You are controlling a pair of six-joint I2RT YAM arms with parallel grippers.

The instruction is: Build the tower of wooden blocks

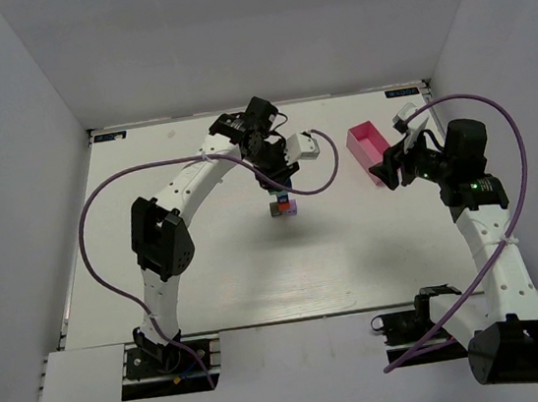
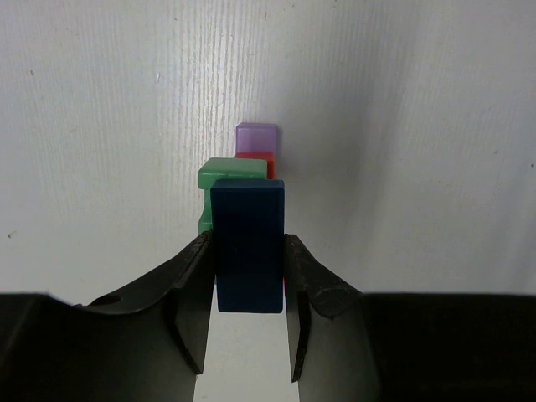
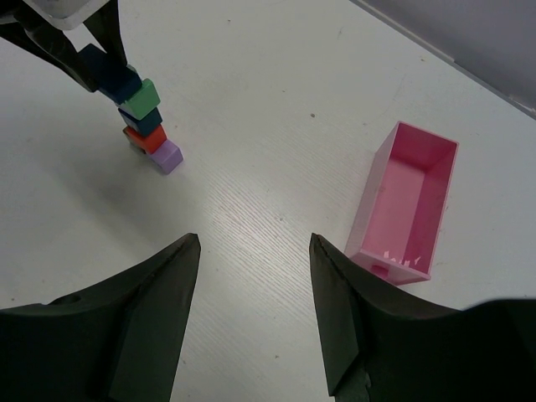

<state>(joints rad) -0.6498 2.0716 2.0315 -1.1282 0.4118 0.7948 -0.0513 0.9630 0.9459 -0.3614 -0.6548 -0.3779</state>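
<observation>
Clamped on a dark blue block, the left gripper hangs over the tower near the middle of the white surface, its two fingers pressed flat against the block's narrow sides. That block is oblong; in the left wrist view its long axis runs straight up the picture, in line with the fingers and away from the camera. In the right wrist view it continues the line of the stack. It sits at the very top of the tower, and whether it rests on the green block beneath it or hangs just clear I cannot tell. Below the green block come a dark block, a red block and, at the foot, a lilac block on the surface. The stack is not quite flush: the green block juts out to one side of the blue one. Well apart to the right, the right gripper hovers with its jaws spread and nothing between them. It is near the pink tray, which lies flat with its open side up and its long axis running away from the arms.
</observation>
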